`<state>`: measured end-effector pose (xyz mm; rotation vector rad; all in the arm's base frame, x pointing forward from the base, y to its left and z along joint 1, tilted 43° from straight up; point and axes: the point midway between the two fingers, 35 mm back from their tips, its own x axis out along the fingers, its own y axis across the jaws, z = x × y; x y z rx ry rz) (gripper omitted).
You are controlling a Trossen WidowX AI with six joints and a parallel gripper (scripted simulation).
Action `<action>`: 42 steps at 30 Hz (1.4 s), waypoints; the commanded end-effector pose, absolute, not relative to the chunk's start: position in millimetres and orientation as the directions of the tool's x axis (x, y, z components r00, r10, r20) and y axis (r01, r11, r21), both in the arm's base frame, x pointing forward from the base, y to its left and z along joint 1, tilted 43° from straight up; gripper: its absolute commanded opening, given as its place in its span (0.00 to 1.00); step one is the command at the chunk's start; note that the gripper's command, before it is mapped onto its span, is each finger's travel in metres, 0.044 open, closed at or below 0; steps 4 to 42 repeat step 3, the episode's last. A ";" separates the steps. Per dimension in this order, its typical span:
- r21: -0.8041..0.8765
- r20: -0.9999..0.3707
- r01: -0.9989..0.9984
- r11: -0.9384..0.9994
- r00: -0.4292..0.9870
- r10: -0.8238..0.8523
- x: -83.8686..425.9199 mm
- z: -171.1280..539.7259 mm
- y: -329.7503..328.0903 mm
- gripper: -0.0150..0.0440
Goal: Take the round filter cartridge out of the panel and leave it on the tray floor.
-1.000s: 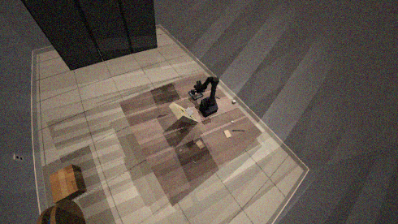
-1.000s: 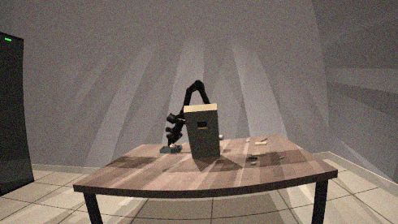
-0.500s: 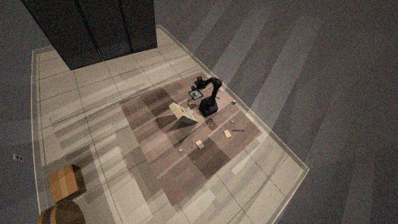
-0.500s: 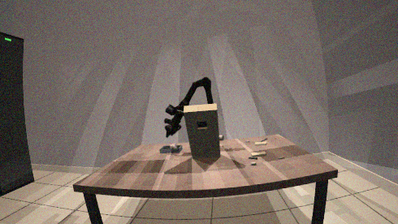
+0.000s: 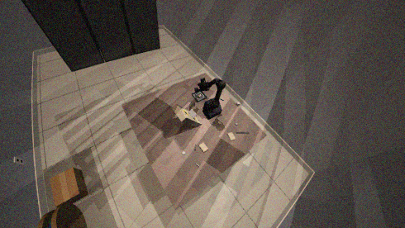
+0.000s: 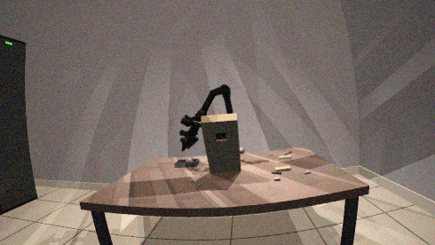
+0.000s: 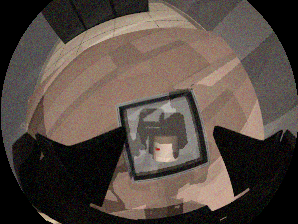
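Note:
The filter cartridge (image 7: 164,150), a pale cylinder with a small red mark, lies inside the square, dark-rimmed tray (image 7: 199,125) (image 5: 200,101) (image 6: 179,163), towards its near side in the wrist view. My gripper (image 7: 173,131) (image 5: 197,88) (image 6: 189,146) is open and empty above the tray, its fingers wide apart on either side of the view and clear of the cartridge. The service panel (image 5: 191,120) (image 6: 223,155) stands beside the tray; the exterior view shows its back, with a small square opening. Its front face is not clearly seen.
The wooden table (image 6: 146,192) (image 5: 173,159) carries the arm's base (image 5: 212,109) close to the panel. Pale blocks (image 5: 203,147) (image 6: 282,168) and small loose bits lie on the far side of the panel from the tray. A dark cabinet (image 5: 111,29) stands beyond the table.

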<state>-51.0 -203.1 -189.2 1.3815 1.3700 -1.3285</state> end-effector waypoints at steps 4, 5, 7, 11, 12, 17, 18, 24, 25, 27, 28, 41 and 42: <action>-0.145 -0.974 0.981 -0.128 -0.119 0.190 -50.6 -189.4 -200.0 1.00; -0.145 -0.974 0.981 -0.128 -0.119 0.190 -50.6 -189.4 -200.0 1.00; -0.145 -0.974 0.981 -0.128 -0.119 0.190 -50.6 -189.4 -200.0 1.00; -0.145 -0.974 0.981 -0.128 -0.119 0.190 -50.6 -189.4 -200.0 1.00; -0.145 -0.974 0.981 -0.128 -0.119 0.190 -50.6 -189.4 -200.0 1.00; -0.145 -0.974 0.981 -0.128 -0.119 0.190 -50.6 -189.4 -200.0 1.00; -0.145 -0.974 0.981 -0.128 -0.119 0.190 -50.6 -189.4 -200.0 1.00; -0.145 -0.974 0.981 -0.128 -0.119 0.190 -50.6 -189.4 -200.0 1.00; -0.145 -0.974 0.981 -0.128 -0.119 0.190 -50.6 -189.4 -200.0 1.00; -0.145 -0.974 0.981 -0.128 -0.119 0.190 -50.6 -189.4 -200.0 1.00; -0.145 -0.974 0.981 -0.128 -0.119 0.190 -50.6 -189.4 -200.0 1.00; -0.145 -0.974 0.981 -0.128 -0.119 0.190 -50.6 -189.4 -200.0 1.00; -0.145 -0.974 0.981 -0.128 -0.119 0.190 -50.6 -189.4 -200.0 1.00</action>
